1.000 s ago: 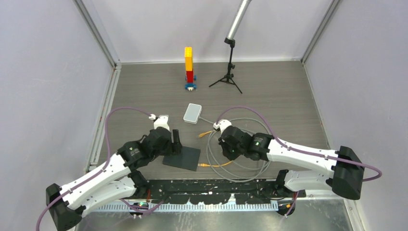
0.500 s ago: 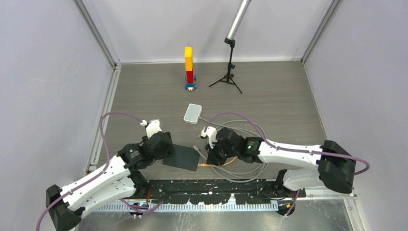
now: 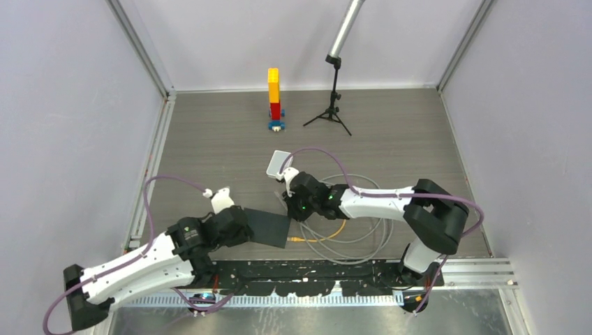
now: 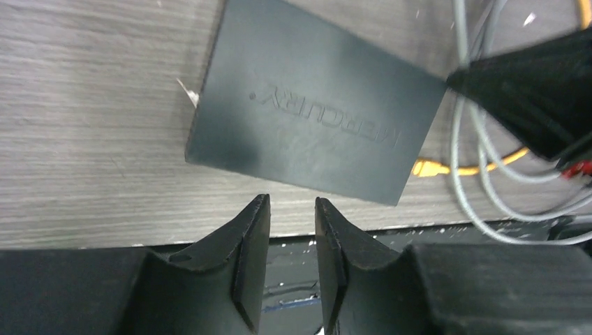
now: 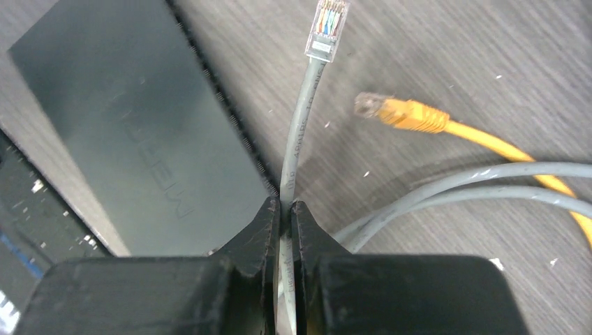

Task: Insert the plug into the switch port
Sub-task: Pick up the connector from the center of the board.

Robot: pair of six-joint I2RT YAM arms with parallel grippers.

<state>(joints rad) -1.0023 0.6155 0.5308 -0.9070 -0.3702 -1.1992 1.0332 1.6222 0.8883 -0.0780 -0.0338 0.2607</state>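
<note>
We've got the right gripper [image 5: 286,209] pinched on the gray cable [image 5: 300,132], plug [image 5: 327,28] poking out beside the black box [image 4: 307,132] embossed MERCURY. The left gripper [image 4: 292,230] is barely parted, empty, at its edge; the white box [image 3: 278,162] lies just beyond the right one.

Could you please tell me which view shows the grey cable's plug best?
The right wrist view: the plug sits sharp beyond the right pincer gripping its grey cable. From the top it is too small to tell; the left wrist view misses it.
</note>
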